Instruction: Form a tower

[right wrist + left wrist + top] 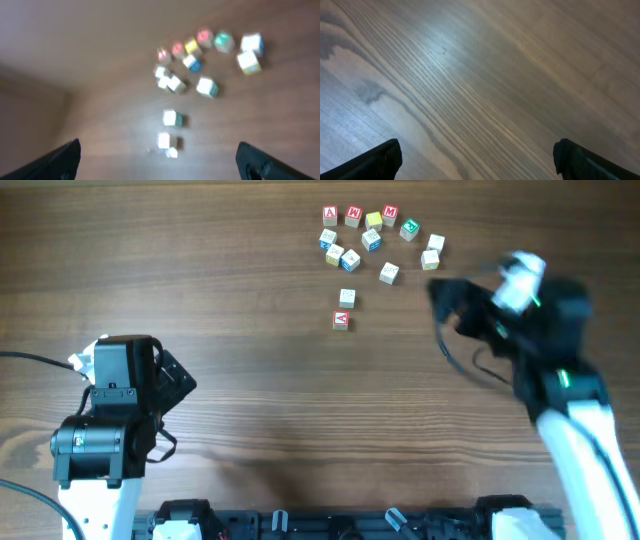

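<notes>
Closest to us, the left tool hung released over the wood-grain tabletop. Blurred, the right tool also stood released. We saw the red A cube at 12 o'clock, with loose letter cubes scattered beyond it toward 1 o'clock.

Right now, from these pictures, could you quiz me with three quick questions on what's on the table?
1. True or false: the left gripper holds a block.
2. The cluster of blocks lies: A) beside the left gripper, B) nearer the right arm, C) inside a box.
3. Whose wrist camera shows the blocks?
Key: 1 false, it is open over bare table. 2 B. 3 that of the right gripper.
</notes>
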